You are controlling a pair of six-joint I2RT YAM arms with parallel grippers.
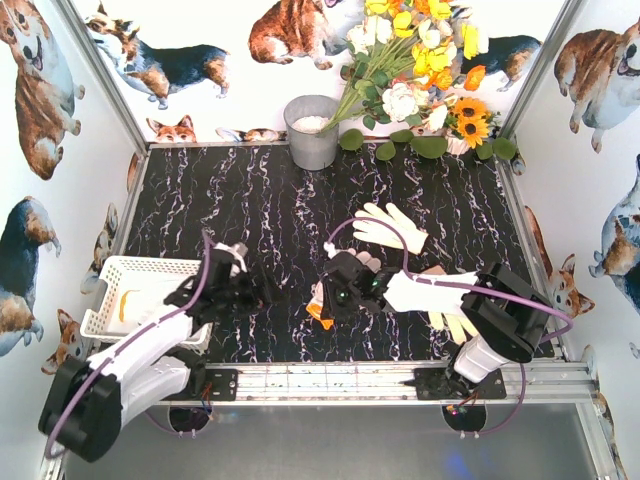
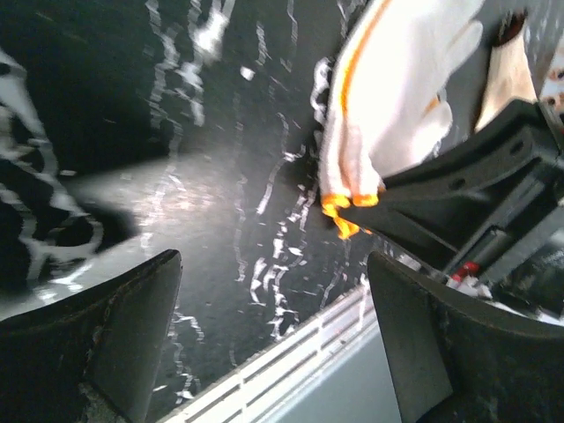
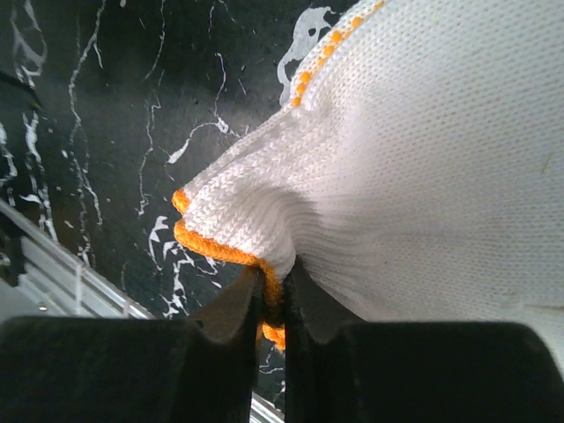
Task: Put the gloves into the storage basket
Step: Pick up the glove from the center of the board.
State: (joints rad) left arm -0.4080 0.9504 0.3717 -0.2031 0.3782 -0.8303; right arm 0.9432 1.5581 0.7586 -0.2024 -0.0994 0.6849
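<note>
My right gripper (image 3: 273,286) is shut on the orange cuff of a white glove (image 3: 414,167), held just above the black marbled table near its front middle; in the top view the gripper (image 1: 335,295) has the cuff (image 1: 319,312) at its left. My left gripper (image 2: 278,330) is open and empty, low over the table's front edge, just left of that glove (image 2: 388,97); it shows in the top view (image 1: 255,290). A second white glove (image 1: 390,228) lies flat farther back. A cream glove (image 1: 452,322) lies under the right arm. The white lattice storage basket (image 1: 105,270) stands at the left edge.
A grey metal bucket (image 1: 312,132) stands at the back centre, with a bunch of white and yellow flowers (image 1: 420,60) beside it. An aluminium rail (image 1: 330,378) runs along the table's front edge. Something yellow (image 1: 124,302) lies in the basket.
</note>
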